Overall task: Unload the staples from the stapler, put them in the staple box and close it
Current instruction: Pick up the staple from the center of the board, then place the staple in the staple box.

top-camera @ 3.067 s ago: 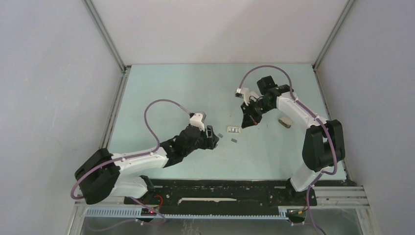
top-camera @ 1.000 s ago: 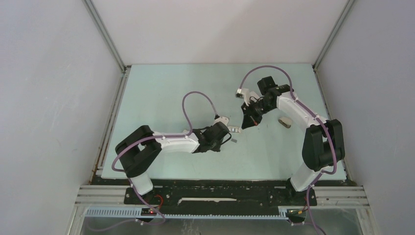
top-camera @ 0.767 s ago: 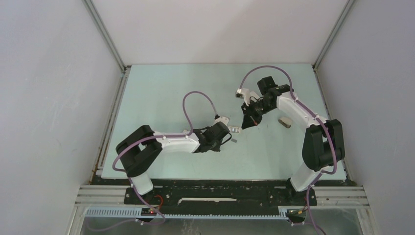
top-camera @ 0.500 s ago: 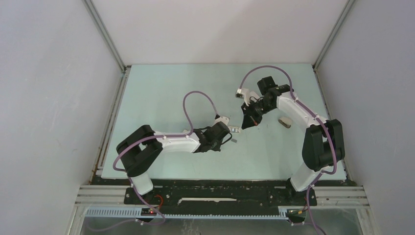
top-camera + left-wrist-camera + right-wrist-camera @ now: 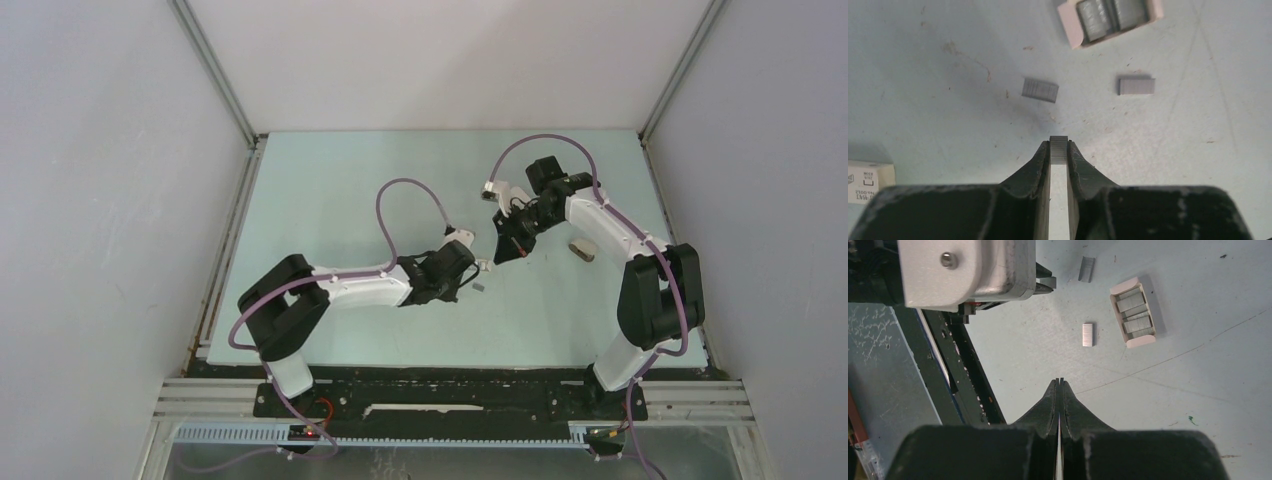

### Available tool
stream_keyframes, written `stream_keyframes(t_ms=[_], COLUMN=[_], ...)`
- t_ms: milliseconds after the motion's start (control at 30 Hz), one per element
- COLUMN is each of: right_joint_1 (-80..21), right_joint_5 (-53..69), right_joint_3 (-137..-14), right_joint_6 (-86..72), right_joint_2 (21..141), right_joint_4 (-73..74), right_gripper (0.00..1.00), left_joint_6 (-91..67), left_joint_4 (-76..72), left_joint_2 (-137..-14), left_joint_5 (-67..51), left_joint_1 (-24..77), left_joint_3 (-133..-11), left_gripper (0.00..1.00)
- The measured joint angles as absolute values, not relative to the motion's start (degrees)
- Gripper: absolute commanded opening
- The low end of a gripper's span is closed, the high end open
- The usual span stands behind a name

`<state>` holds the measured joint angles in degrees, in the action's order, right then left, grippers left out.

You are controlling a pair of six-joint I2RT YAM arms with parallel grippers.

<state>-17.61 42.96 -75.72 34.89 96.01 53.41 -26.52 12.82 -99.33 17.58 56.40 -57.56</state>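
My left gripper is shut on a short grey strip of staples, pinched at the fingertips above the table. Two more staple strips lie flat just beyond it. In the top view the left gripper sits mid-table, close to my right gripper. The right gripper hangs shut and empty above the table, with the loose strips ahead of it. A small beige-grey block, which may be the stapler, lies to the right beside the right arm.
A small open pale box holding rows of staples lies past the loose strips, also seen as the pale box. A small white box with dark print lies by the left gripper. The left wrist housing looms close to the right gripper.
The left arm has stretched right to the staple strips. Its jaws have closed on one strip and the wrist has shifted slightly toward the far side. The right arm has not moved.
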Motion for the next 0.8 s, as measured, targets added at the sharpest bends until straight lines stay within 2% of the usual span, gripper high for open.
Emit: stream_keyframes(t_ms=[367,800], right_joint_1=[-17.5,-13.1], right_joint_5=[41.78,38.96], right_joint_3=[-75.72,-75.72], right_joint_6=[34.44,31.48], right_joint_2=[96.01,96.01], right_joint_4=[53.3,51.86], right_gripper=[0.01,0.01], left_joint_6=[-26.48,-30.11], left_joint_4=[15.14,15.9], left_joint_2=[-99.98,-109.73], left_joint_5=[17.28,14.31], left_joint_1=[56.1,53.01], left_joint_3=[-67.48,-79.53], left_gripper=[0.05,0.02])
